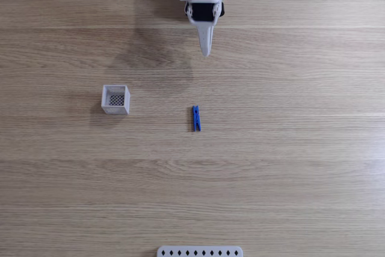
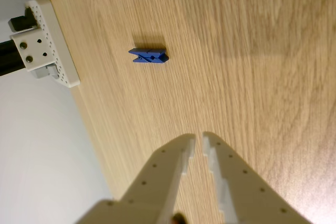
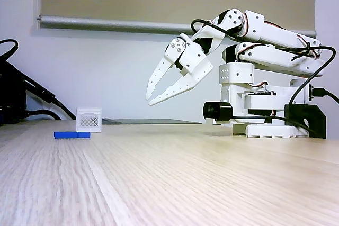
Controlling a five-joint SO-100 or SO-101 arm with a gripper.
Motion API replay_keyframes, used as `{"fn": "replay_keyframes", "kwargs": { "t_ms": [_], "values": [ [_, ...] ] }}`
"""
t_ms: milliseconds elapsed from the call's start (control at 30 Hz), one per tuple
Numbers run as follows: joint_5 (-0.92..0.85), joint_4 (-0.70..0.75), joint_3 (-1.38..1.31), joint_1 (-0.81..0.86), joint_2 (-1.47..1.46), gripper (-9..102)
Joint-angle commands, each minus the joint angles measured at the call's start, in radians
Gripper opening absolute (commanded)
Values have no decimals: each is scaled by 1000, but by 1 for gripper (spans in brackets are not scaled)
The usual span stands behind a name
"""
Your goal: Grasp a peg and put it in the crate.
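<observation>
A blue peg is seen lying flat on a wooden table, untouched, with the white crate standing well apart to its left in a fixed view from above. The crate is empty as far as its dark mesh bottom shows. Nothing of the task can be counted as done – the peg has yet to be reached, gripped, lifted and carried across.

The gripper is held low above the table near the arm's base in a fixed view from the side, its fingers angled down and forward. They are parted only a little: a narrow gap is shown between the tips in the wrist view, and nothing is held between them. From above, the gripper is pointed roughly toward the peg, which lies further out along nearly the same line.

In the wrist view the peg is framed ahead of the fingertips and slightly to the left, lying crosswise to them. A white perforated strip (not the crate) is seen at the table's far edge beyond it.

By the look of things, the reach is only at its start – the fingers would need to be opened wider and lowered over the peg before any grasp could be made.
</observation>
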Motion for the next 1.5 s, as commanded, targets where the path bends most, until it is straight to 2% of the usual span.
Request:
{"fn": "replay_keyframes", "kwargs": {
  "t_ms": [0,533,667,800,1000,1233,1367,1467],
  "values": [
    [-11,-14,-15,-12,12,-1],
    [-15,-14,-21,-15,8,0],
    [-83,-15,-69,-15,-121,0],
    [-367,-15,-225,-15,-414,0],
    [-951,2,-538,-15,-893,0],
    [-1557,-15,-815,-9,-1235,-1],
    [-1781,-15,-971,11,-1355,0],
    [-1845,-25,-1091,31,-1482,0]
  ]
}}
